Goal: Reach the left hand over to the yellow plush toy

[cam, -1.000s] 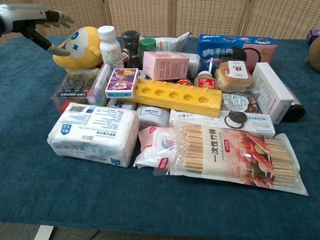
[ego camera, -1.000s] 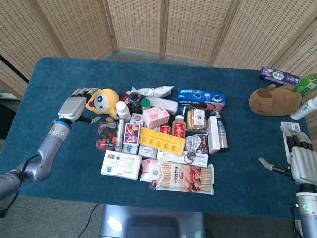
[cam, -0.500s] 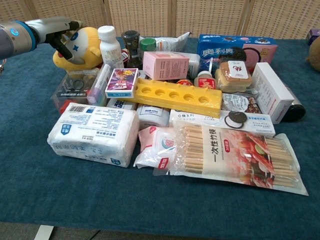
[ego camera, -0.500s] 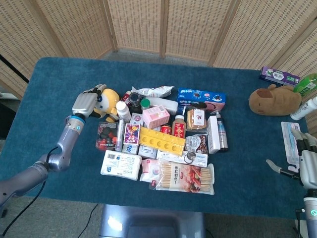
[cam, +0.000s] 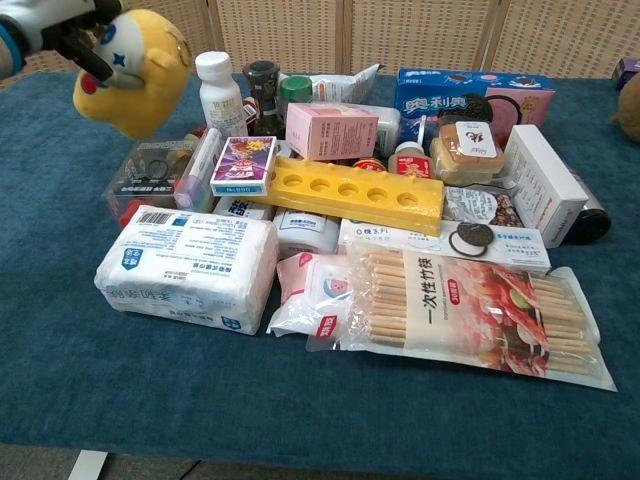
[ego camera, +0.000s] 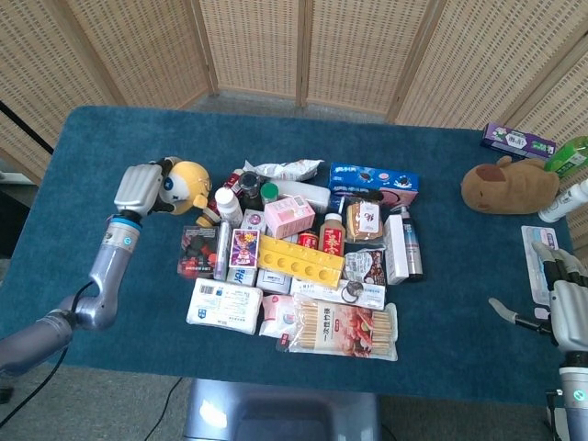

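Note:
The yellow plush toy hangs above the blue table, lifted clear of the pile at its far left corner. My left hand grips it from the left side, fingers wrapped onto the toy's face. My right hand hovers at the table's right front edge, fingers apart, holding nothing. The chest view does not show the right hand.
A dense pile of goods fills the table's middle: a white pill bottle, a pink box, a yellow tray, a tissue pack, a chopsticks bag. A brown plush lies far right.
My left hand moved in on the yellow plush toy, closed on it and lifted it up and to the left off the pile. The right hand shifted only slightly.

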`<action>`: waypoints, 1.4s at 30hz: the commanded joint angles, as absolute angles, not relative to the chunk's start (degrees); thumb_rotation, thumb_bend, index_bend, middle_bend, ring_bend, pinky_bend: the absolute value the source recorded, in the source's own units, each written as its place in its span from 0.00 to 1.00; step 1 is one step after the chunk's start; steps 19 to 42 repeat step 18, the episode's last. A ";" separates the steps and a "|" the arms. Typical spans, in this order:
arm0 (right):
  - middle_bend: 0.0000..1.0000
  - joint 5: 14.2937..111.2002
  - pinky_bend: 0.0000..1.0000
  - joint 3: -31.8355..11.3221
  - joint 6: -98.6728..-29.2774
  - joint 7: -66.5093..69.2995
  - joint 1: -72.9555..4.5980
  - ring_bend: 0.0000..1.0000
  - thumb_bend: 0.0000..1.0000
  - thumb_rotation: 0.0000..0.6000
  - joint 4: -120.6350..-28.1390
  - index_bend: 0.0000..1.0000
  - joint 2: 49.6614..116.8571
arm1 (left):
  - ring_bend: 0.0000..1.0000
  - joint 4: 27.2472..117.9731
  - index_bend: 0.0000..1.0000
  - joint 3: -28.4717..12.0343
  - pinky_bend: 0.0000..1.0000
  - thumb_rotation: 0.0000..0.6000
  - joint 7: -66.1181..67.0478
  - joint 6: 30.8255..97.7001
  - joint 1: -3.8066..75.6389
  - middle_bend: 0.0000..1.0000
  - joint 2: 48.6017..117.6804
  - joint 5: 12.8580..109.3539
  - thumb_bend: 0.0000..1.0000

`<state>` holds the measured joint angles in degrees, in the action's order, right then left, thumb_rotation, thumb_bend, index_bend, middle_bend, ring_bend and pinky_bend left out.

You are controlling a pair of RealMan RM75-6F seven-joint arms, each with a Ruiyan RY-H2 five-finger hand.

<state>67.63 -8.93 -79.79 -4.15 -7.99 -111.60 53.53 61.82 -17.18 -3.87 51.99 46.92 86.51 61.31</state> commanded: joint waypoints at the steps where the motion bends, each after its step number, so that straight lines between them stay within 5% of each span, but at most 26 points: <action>1: 0.00 68.29 0.00 -8.65 -78.99 -3.26 -8.21 0.00 0.05 0.56 -110.82 0.00 54.23 | 0.81 75.24 0.59 -18.60 0.79 1.00 -8.83 60.81 40.30 0.74 76.77 65.34 0.47; 14: 0.00 70.44 0.00 -7.65 -76.60 -0.06 -8.94 0.00 0.06 0.55 -106.59 0.00 58.94 | 0.79 99.25 0.60 -21.42 0.76 1.00 -11.58 75.46 30.51 0.71 59.59 72.86 0.46; 42: 0.00 70.70 0.00 -7.68 -76.37 0.12 -9.07 0.00 0.06 0.56 -106.22 0.00 59.22 | 0.79 100.45 0.60 -21.54 0.76 1.00 -10.94 76.10 30.11 0.71 58.63 73.42 0.46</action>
